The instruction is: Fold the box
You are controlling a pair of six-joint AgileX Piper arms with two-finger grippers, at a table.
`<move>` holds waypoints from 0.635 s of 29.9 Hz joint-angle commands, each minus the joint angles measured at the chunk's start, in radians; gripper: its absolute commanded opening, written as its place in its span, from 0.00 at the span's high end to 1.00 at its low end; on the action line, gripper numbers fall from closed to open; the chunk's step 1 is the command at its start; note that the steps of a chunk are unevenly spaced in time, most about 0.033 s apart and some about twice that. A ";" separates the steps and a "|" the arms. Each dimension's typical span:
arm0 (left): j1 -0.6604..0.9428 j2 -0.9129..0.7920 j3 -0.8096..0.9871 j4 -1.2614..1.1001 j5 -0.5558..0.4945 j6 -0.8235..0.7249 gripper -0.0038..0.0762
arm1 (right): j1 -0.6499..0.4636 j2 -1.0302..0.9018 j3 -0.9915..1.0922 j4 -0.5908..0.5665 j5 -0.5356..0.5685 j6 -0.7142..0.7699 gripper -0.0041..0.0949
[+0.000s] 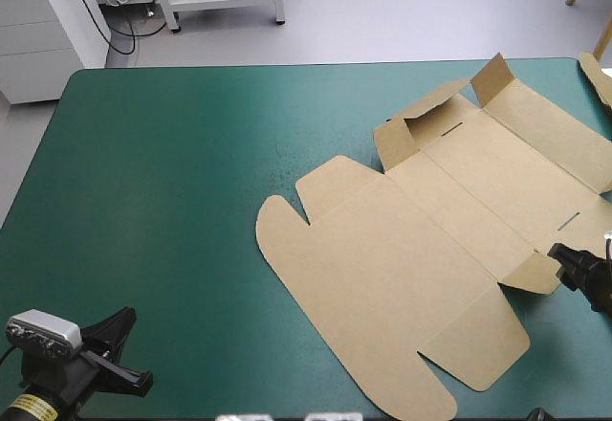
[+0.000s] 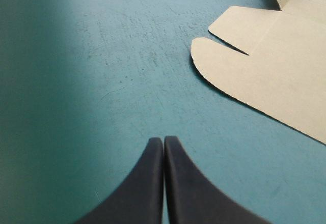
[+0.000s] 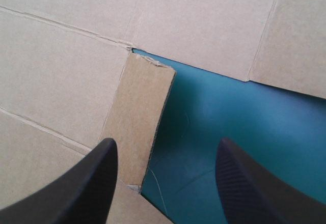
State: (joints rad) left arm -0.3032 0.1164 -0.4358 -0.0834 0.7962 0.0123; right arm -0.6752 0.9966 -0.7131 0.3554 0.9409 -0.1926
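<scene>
The box (image 1: 402,249) is laid flat on the right half of the teal-green cover (image 1: 172,172), with flaps raised at its far end. The right gripper (image 3: 167,145) is held apart at the box's right edge, a small side flap (image 3: 140,122) just ahead between its fingers — the arm is largely cut off in the high view. The left gripper (image 2: 164,140) is pressed together near the near left corner, well apart from the box. More board (image 1: 599,75) is cut off at the far right.

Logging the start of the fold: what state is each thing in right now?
box: mostly flat, far-end flaps raised
side flap: tilted up off the teal-green cover
left pincer: shut, over bare cover, apart from the box
right pincer: open, above the side flap
</scene>
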 commanded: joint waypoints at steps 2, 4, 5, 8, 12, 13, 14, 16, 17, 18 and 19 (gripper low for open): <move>0.001 0.017 -0.023 -0.011 -0.075 -0.001 0.96 | -0.009 0.004 0.035 0.062 -0.084 -0.053 0.43; 0.001 0.017 -0.023 -0.011 -0.075 -0.001 0.96 | -0.009 0.005 0.059 0.118 -0.135 -0.090 0.43; 0.001 0.017 -0.023 -0.011 -0.075 -0.001 0.96 | -0.009 0.005 0.073 0.149 -0.162 -0.121 0.43; 0.001 0.017 -0.023 -0.011 -0.075 -0.001 0.96 | -0.009 0.013 0.099 0.170 -0.215 -0.140 0.45; 0.001 0.017 -0.023 -0.011 -0.075 -0.001 0.96 | -0.009 0.053 0.104 0.187 -0.216 -0.162 0.45; 0.001 0.017 -0.023 -0.011 -0.075 -0.001 0.96 | -0.009 0.063 0.104 0.193 -0.218 -0.162 0.45; 0.001 0.017 -0.023 -0.011 -0.075 -0.001 0.96 | -0.009 0.086 0.104 0.210 -0.222 -0.172 0.45; 0.001 0.017 -0.023 -0.011 -0.075 -0.001 0.96 | -0.009 0.116 0.104 0.244 -0.216 -0.205 0.45; 0.001 0.017 -0.023 -0.011 -0.075 -0.001 0.96 | -0.009 0.138 0.104 0.272 -0.212 -0.237 0.45; 0.001 0.017 -0.023 -0.011 -0.075 -0.001 0.96 | -0.009 0.152 0.104 0.292 -0.206 -0.252 0.45; 0.001 0.017 -0.023 -0.011 -0.075 -0.001 0.96 | -0.009 0.169 0.104 0.315 -0.205 -0.274 0.45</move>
State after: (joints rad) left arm -0.3032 0.1164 -0.4358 -0.0834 0.7962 0.0123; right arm -0.6782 1.1363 -0.5862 0.5817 0.7486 -0.4042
